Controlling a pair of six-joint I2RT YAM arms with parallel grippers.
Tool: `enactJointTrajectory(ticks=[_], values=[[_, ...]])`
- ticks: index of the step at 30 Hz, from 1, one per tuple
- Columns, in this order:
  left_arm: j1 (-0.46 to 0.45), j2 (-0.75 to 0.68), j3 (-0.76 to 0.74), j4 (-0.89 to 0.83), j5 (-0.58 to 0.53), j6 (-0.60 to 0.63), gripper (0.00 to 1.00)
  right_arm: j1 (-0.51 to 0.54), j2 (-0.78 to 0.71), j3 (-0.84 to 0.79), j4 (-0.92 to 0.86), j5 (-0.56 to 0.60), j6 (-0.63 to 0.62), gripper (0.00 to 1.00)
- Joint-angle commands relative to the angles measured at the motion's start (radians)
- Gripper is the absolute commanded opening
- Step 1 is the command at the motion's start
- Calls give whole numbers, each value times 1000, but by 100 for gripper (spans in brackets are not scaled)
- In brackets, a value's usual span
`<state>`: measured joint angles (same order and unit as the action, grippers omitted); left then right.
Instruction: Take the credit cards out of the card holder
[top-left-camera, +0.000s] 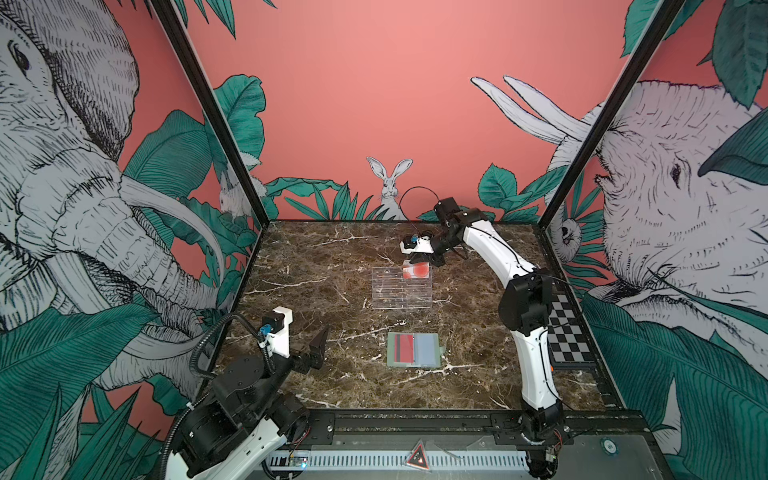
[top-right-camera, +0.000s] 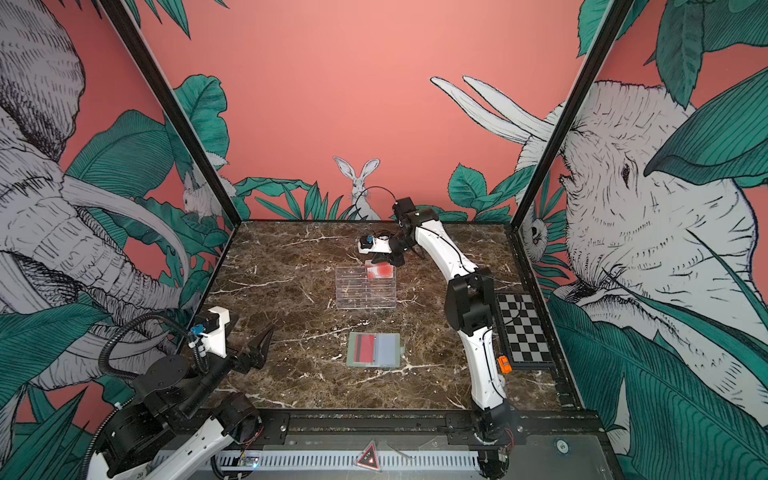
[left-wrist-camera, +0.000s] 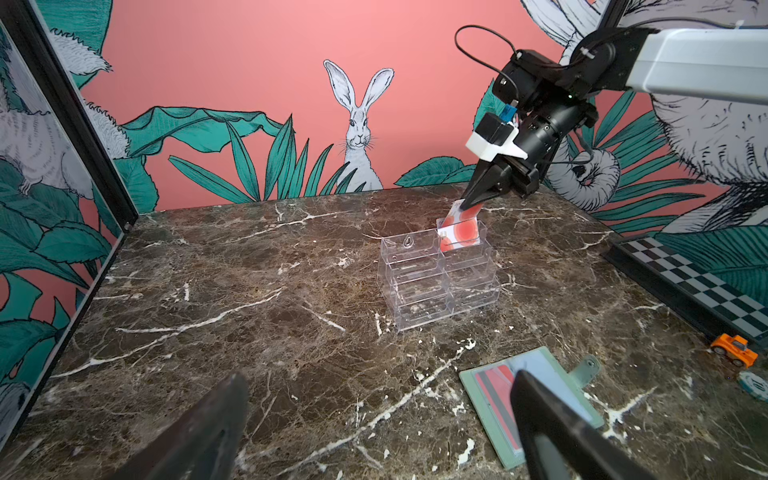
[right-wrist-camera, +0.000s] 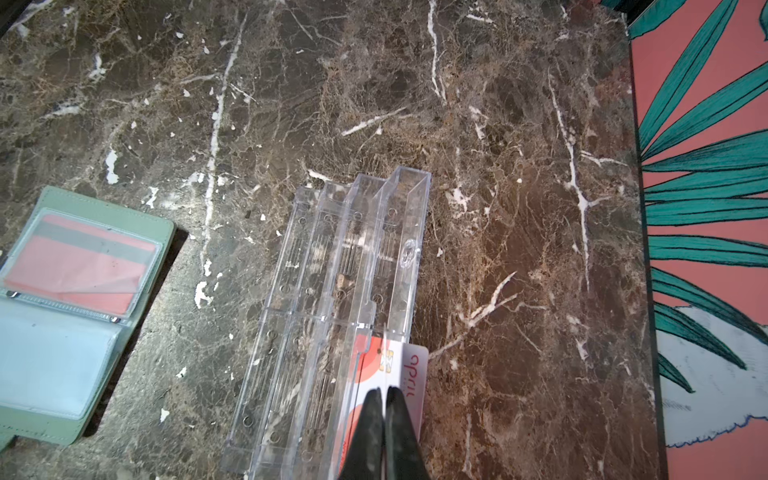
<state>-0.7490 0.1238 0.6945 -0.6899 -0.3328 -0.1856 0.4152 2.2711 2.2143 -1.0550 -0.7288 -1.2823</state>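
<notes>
so one card (right-wrist-camera: 411, 370) is out, right fingers (right-wrist-camera: 368, 428) pinching it at the stand (left-wrist-camera: 432, 286); a red card (right-wrist-camera: 79, 266) waits in the wallet (right-wrist-camera: 164, 249), left fingers (left-wrist-camera: 199, 432) wide open.

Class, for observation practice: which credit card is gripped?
The white circle-patterned card, pinched by the right gripper; the red striped card sits in the card holder.

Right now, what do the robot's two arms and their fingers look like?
Both arms have white shells between black joints. The left arm carries a black ribbed hose; the right arm a thin black cable loop. Each wrist bears a white camera housing with a blue plug. The fingers are black and taper to points.
</notes>
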Motion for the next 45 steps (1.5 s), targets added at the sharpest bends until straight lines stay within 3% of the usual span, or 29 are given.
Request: enactJointTrajectory(ticks=[1,45], values=[[6,-7,-9,-5,-12,13,99,-5,22,30,-32,-3,23,0],[5,-4,-16,3,-29,12,99,-4,76,37,-18,30,122,0]])
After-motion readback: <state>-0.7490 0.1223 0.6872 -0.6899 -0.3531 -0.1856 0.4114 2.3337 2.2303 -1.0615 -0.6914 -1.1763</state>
